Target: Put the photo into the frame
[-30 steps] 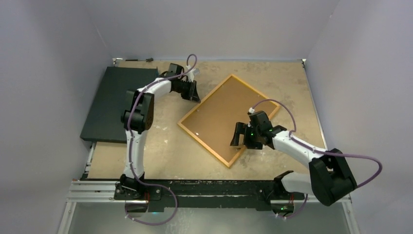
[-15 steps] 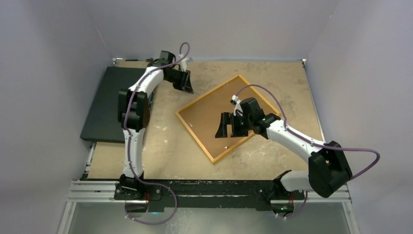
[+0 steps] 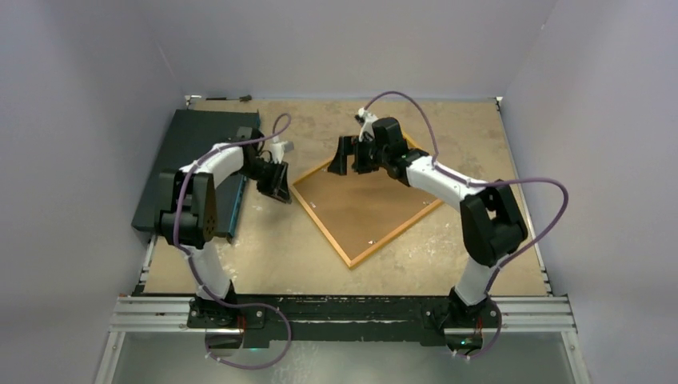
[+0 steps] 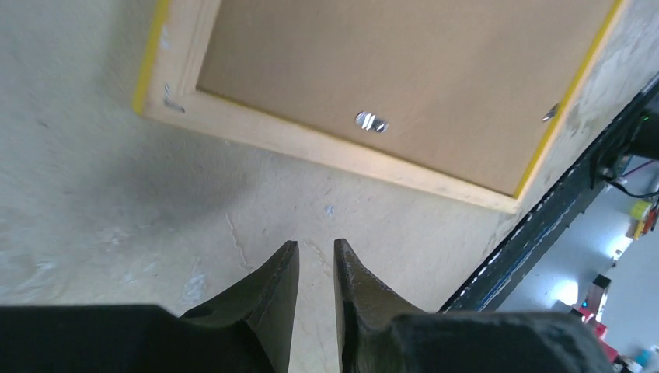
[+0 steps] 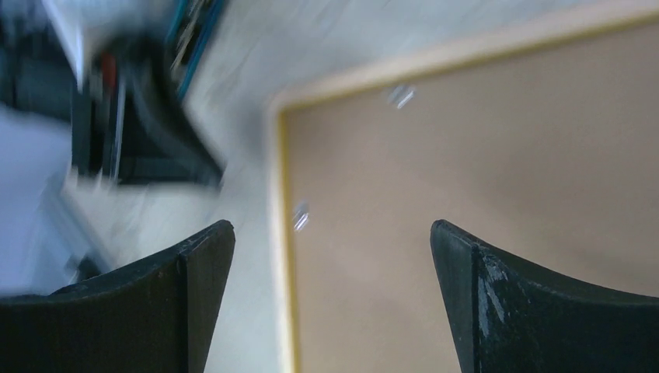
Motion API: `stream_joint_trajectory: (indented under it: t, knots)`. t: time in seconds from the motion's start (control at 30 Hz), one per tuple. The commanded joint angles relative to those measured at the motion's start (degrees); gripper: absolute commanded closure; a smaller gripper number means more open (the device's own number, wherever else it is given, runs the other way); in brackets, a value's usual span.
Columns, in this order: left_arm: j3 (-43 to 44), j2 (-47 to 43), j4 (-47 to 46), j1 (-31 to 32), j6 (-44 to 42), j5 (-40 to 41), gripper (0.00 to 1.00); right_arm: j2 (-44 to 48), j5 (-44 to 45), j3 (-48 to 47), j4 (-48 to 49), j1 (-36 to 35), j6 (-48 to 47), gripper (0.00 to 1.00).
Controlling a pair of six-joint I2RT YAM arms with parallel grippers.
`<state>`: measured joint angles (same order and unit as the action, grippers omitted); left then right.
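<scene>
While your right gripper (image 3: 341,162) hangs spread wide and empty over the far corner of the frame (image 3: 368,210), that thin rectangle lies back-up and cornerwise in the middle of the table (image 3: 264,248). You've got pale wood rails with a yellow edge around a matte brown board, pinned by small shiny metal tabs (image 4: 371,121). Your left gripper (image 4: 315,256), tapered black fingers nearly together and grasping nothing, sits over scuffed, mottled beige surface just beside the frame's left corner, the flat dark slab (image 3: 188,156) off to the left.
</scene>
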<state>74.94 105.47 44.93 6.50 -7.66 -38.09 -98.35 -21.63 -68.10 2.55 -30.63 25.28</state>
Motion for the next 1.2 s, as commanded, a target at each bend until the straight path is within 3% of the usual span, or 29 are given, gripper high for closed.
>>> stream_joint_trajectory:
  t: [0.0,0.23,0.37,0.53,0.87,1.03,1.17]
  knots:
    - [-4.4,1.3,-4.8,1.7,-1.2,1.2,0.81,-6.3,15.1,-11.3,3.1,10.2,-2.6,0.01]
    - [-7.5,3.4,-10.9,3.4,0.6,3.2,0.84,-19.0,35.7,-25.3,1.7,18.9,-4.9,0.01]
    - [-6.7,4.9,-14.2,4.3,2.9,3.4,0.86,-22.0,35.9,-25.0,1.9,24.4,-2.2,0.01]
    - [-5.5,6.5,-16.3,4.4,4.4,3.5,0.87,-25.1,26.7,-23.5,-0.3,30.5,2.9,0.01]
    - [-2.3,9.3,-18.2,4.6,4.2,5.3,0.88,-16.7,17.4,-4.9,7.4,30.5,8.7,0.01]
    - [-1.3,11.2,-18.5,5.4,3.2,5.3,0.88,-6.2,15.1,12.0,13.3,30.5,14.6,0.02]
    - [-1.5,12.2,-17.9,6.7,1.8,4.3,0.88,4.1,18.0,22.1,11.1,29.0,17.1,0.02]
